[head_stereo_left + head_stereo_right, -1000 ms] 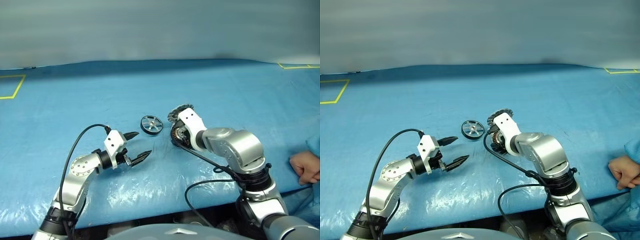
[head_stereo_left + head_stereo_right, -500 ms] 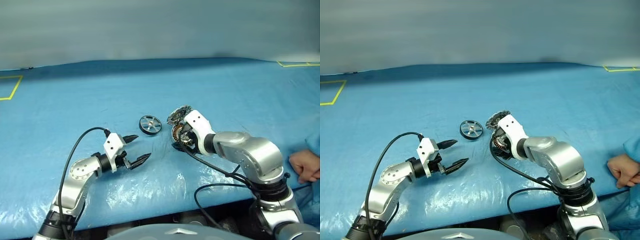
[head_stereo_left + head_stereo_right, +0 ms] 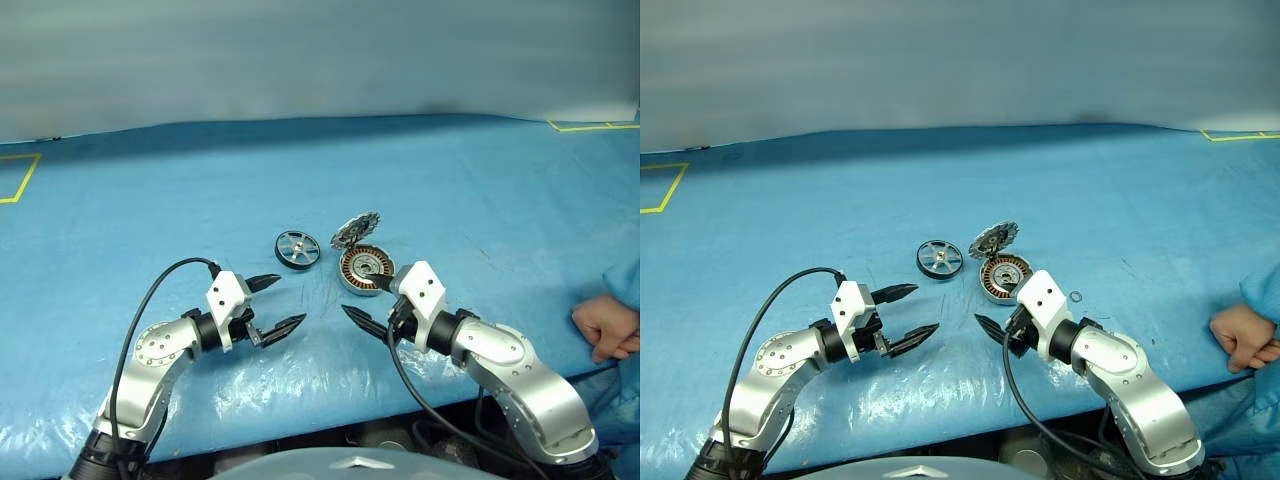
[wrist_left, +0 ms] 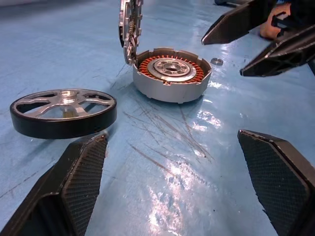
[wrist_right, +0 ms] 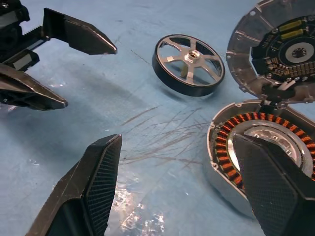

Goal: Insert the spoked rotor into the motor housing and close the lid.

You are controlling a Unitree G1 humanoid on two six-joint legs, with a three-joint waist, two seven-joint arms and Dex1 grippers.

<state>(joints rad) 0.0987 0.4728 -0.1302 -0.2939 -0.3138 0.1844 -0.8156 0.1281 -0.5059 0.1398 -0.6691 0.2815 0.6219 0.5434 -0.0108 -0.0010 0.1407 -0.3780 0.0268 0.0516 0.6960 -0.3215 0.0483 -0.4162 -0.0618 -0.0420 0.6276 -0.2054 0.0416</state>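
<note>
Spoked rotor (image 5: 188, 64) beside open motor housing (image 5: 261, 152)

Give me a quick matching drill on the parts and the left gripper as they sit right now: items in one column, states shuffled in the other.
1. spoked rotor
2. motor housing
3. lid
4. left gripper

a. standing up, hinged at the housing rim
b. open, holding nothing
c. lying flat on the blue table cover, apart from the housing
d. open-topped, copper windings showing

Pairs: 1-c, 2-d, 3-a, 4-b
</note>
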